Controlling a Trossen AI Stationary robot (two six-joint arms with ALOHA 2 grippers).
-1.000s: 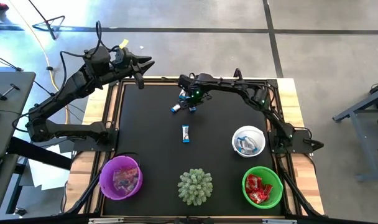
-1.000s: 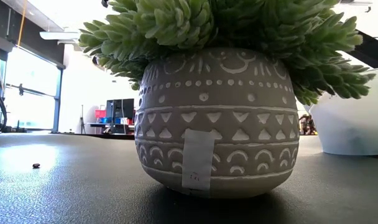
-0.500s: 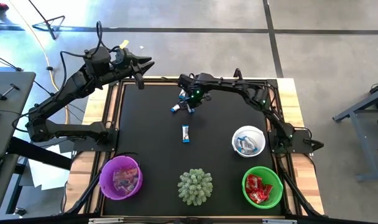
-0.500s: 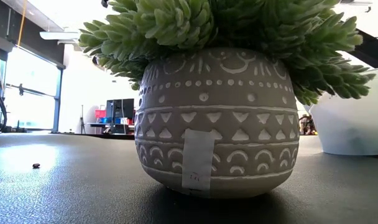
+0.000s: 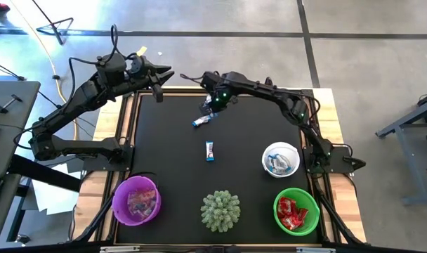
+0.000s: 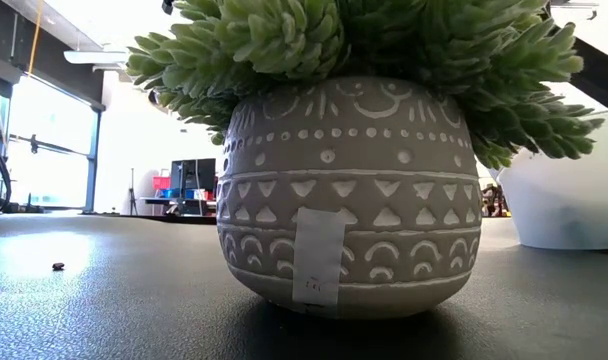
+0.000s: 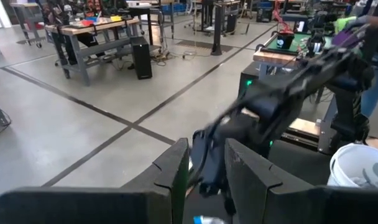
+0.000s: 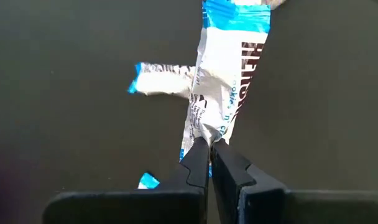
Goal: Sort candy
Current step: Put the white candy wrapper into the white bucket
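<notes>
Right hand (image 8: 210, 155), raised over the far part of the black desk (image 5: 171, 140), its fingers pinched shut on one end of a blue-and-white candy (image 8: 223, 93) that hangs from them. Two more blue-and-white candies lie on the desk: one just beside the hand (image 5: 201, 121), one near the centre (image 5: 210, 150). Left hand (image 5: 157, 79) waits at the far left edge, fingers slightly parted, holding nothing.

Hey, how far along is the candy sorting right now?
Mostly done: the purple bowl, white bowl and green bowl already hold candy. In hand: the right gripper pinches a blue-and-white candy above the mat. Left: two more blue-and-white candies on the mat. The left gripper waits at the far edge.
</notes>
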